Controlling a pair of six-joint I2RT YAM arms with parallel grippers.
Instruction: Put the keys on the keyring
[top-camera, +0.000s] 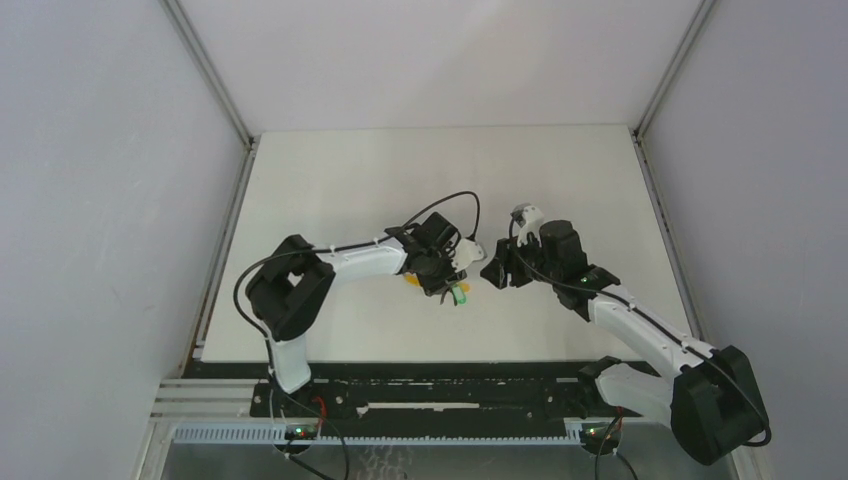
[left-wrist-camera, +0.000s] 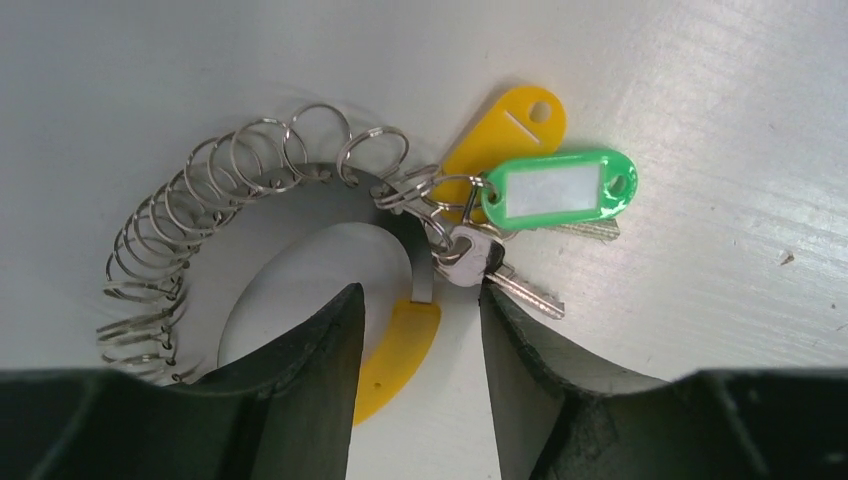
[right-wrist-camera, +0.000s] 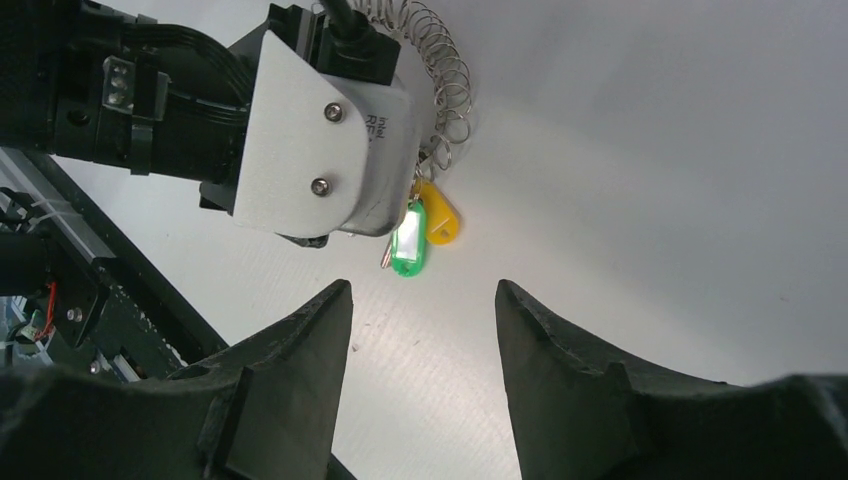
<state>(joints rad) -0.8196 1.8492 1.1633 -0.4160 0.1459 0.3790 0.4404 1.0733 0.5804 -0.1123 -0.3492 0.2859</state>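
Jaws parted partway on the left gripper, down low over the keyring. Straddles the ring's grey band end and a yellow plastic piece; no telling whether anything is actually pinched. Jaws about half open on the right gripper, nothing between them. Hovers just right of its partner, centre of the top view.

And there, upper right of the left wrist frame: green key tag across yellow key tag, apparently linked by small split rings to the keyring.

All on a plain white table, faintly ribbed close up. Boxed in by pale grey walls and metal corner posts.

Hidden in the right wrist view: most of the ring, behind the left arm's silver camera housing. Cut off at the bottom of the left wrist frame: the ring's lower arc, behind the dark fingers. From overhead, just green and yellow specks beneath the gripper.
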